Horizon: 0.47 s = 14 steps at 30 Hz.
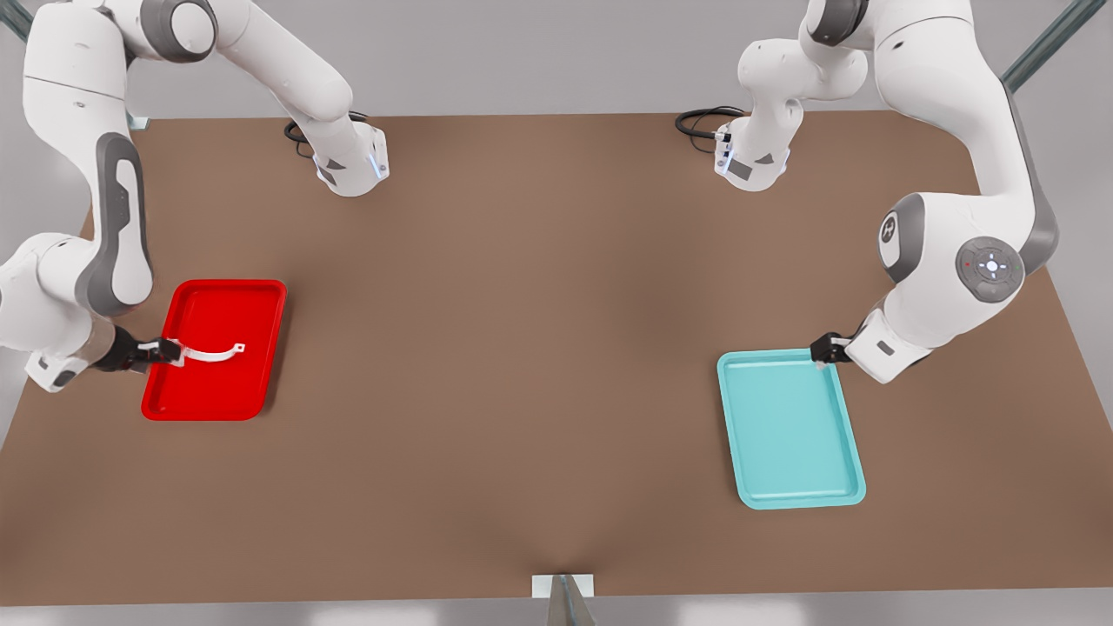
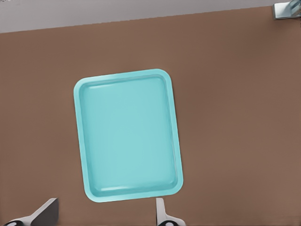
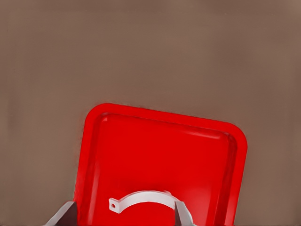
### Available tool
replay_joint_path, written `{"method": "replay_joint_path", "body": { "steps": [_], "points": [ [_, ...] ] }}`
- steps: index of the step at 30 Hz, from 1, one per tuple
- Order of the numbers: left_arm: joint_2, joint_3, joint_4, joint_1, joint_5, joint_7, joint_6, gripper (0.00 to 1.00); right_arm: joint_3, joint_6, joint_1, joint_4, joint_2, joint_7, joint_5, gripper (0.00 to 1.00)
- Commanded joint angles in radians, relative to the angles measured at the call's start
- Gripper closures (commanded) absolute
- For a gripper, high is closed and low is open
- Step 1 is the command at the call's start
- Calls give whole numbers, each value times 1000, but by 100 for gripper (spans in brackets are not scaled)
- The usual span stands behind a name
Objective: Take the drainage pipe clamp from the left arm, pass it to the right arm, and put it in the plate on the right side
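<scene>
clamp (image 1: 211, 353) over red plate (image 1: 261, 300) — between right gripper's (image 1: 167, 350) parted jaws

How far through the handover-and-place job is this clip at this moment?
Handover looks done: the left pincer is open and empty at the teal tray's corner. In hand: the right pincer reaches over the red plate, with the drainage pipe clamp at its fingertips; whether it grips it is unclear. Left: release if needed, then withdraw.

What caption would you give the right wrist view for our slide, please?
Right gripper, fingers open around the white pipe clamp, over the red tray.
</scene>
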Motion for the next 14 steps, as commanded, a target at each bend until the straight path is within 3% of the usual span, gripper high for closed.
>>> {"method": "replay_joint_path", "body": {
  "steps": [1, 3, 5, 6, 7, 8, 9, 11, 12, 14],
  "points": [
    [-1, 0, 1, 0, 1, 146, -5, 0, 98, -323, 7, 171, -3, 74, -39, 0],
    [1, 0, 4, 0, 1, 146, -10, 0, 239, -428, 8, 368, -13, 241, -78, 0],
    [19, -5, 20, 0, 4, 139, -10, 0, 342, -444, 7, 382, -23, 376, -113, 0],
    [24, -5, 20, 0, 3, 139, -10, 0, 374, -452, 1, 383, -25, 436, -113, 0],
    [25, -5, 20, 0, 3, 141, -10, 0, 351, -487, 64, 388, -29, 439, -115, 0],
    [30, -5, 20, 1, 4, 142, -10, 0, 168, -520, 238, 389, -84, 449, -113, 0],
    [34, -5, 20, 0, 4, 142, -10, 0, -93, -520, 414, 350, -166, 435, 12, 0],
    [45, -5, 30, 1, 6, 141, -10, 0, -407, -555, 706, 339, -189, 436, 39, 0],
    [45, -5, 33, 1, 4, 141, -10, 0, -489, -558, 782, 337, -189, 436, 62, 0],
    [45, -5, 34, 1, 6, 141, -10, 0, -483, -558, 779, 336, -194, 438, 108, 0]
  ]
}}
